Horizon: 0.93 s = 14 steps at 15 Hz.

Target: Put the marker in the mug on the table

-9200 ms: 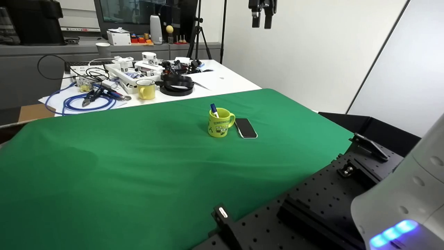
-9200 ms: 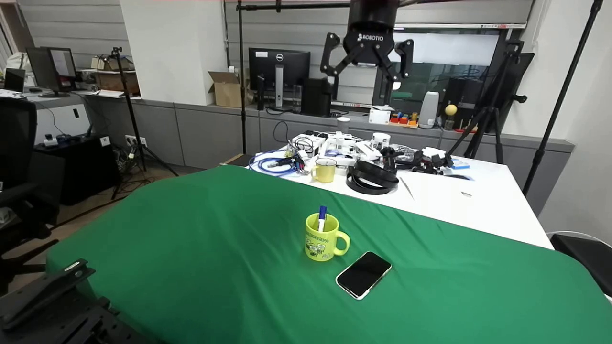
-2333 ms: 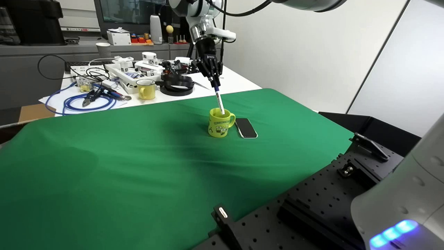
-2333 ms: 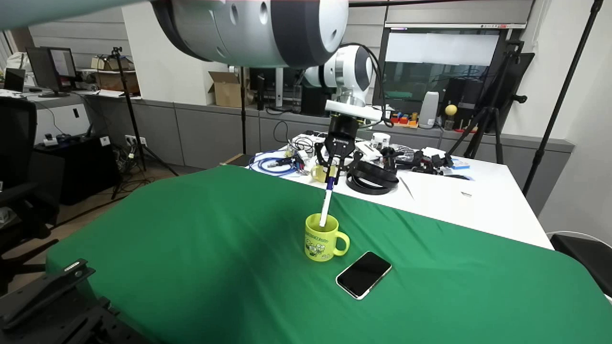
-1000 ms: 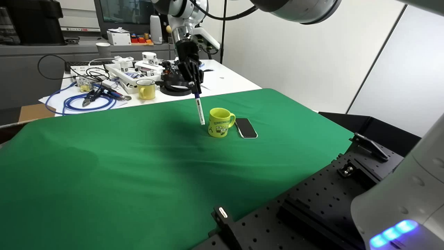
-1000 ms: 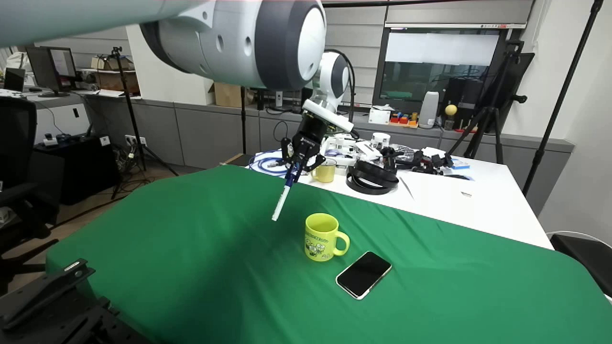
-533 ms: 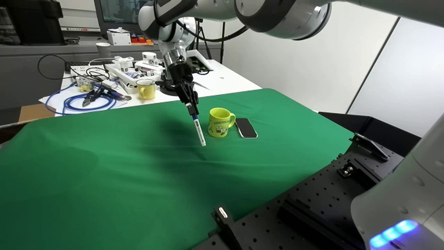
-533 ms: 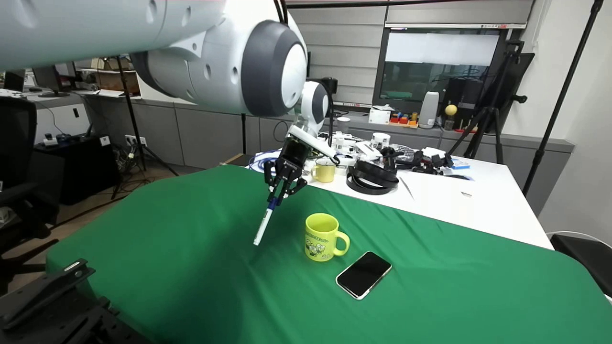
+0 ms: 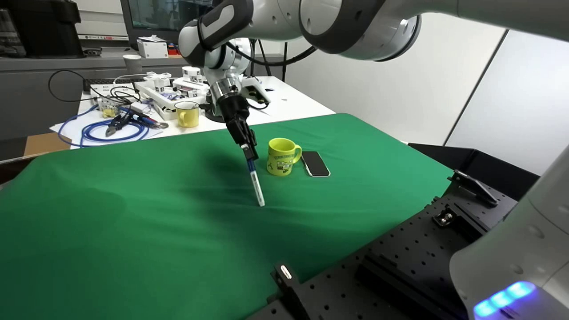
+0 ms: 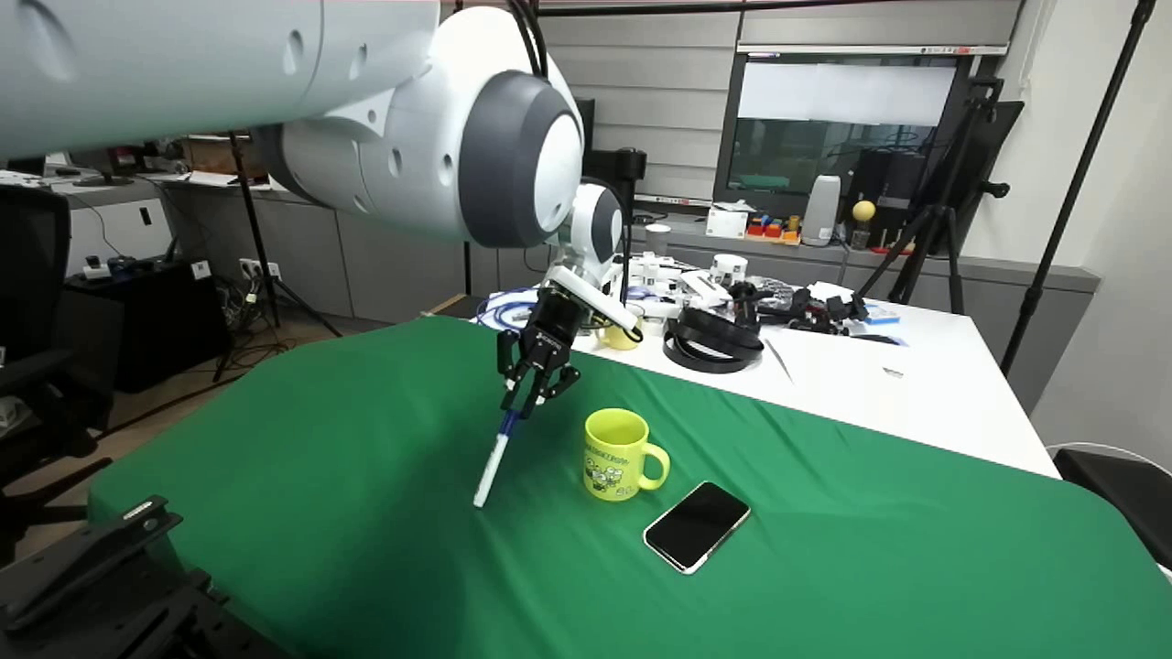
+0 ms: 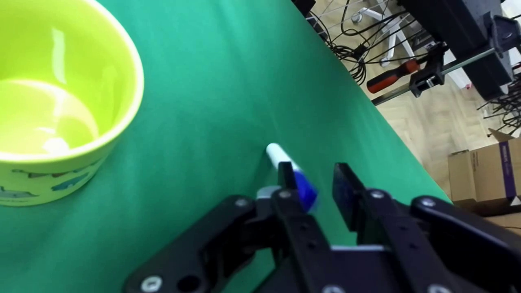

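The mug (image 9: 279,162), yellow-green with a handle, stands upright on the green-covered table (image 9: 155,213) with nothing in it; its inside (image 11: 28,118) shows in the wrist view. Beside it, on the side away from the handle, the marker (image 10: 492,469) is tilted, blue cap up, its white lower end seeming to touch the cloth. My gripper (image 11: 314,173) is around the cap end, pointing down. Its jaws stand partly apart: the blue cap (image 11: 305,191) is against or close to one finger, and green cloth shows between it and the opposite finger.
A dark phone (image 10: 698,526) lies near the mug's handle side. Behind, a white table (image 10: 824,375) carries cables, black rings and a yellow cup (image 9: 187,116). Black mounting rails (image 9: 391,271) border the green cloth near the robot's base.
The marker, which stood in the mug at first, was lifted out by my gripper and carried beside it. Over the last second the gripper lowered it to the cloth and the jaws parted.
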Each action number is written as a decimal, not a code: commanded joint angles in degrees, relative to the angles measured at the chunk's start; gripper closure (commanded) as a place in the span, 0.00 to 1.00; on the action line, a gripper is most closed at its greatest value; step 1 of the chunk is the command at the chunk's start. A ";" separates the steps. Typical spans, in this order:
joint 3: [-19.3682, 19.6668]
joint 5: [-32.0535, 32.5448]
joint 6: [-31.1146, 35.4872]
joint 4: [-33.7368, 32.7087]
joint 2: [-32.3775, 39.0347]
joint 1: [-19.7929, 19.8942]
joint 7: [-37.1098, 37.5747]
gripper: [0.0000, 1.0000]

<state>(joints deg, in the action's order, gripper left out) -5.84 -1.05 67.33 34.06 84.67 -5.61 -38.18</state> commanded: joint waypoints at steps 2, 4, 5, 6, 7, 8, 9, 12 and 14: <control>-0.57 0.78 -2.80 -5.47 -0.18 -0.12 -0.59 0.32; -0.16 0.41 -2.10 -4.57 -2.74 -0.11 -1.23 0.19; -0.18 0.40 -2.09 -5.15 -3.34 -0.03 -1.43 0.12; -0.16 0.45 -2.16 -5.45 -4.21 0.06 -1.91 0.05; -0.14 0.46 -2.03 -5.57 -4.94 0.23 -2.37 0.01; -0.06 0.56 -2.00 -5.63 -5.54 0.27 -2.81 0.00; 0.51 1.06 -1.67 -5.55 -5.91 0.11 -2.36 0.00; 0.29 0.77 -0.98 -4.73 -6.07 0.15 -2.74 0.00; 0.37 1.08 -0.94 -4.72 -6.10 0.15 -3.09 0.00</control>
<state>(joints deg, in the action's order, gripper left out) -5.47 0.03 66.39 29.34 78.57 -5.47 -41.28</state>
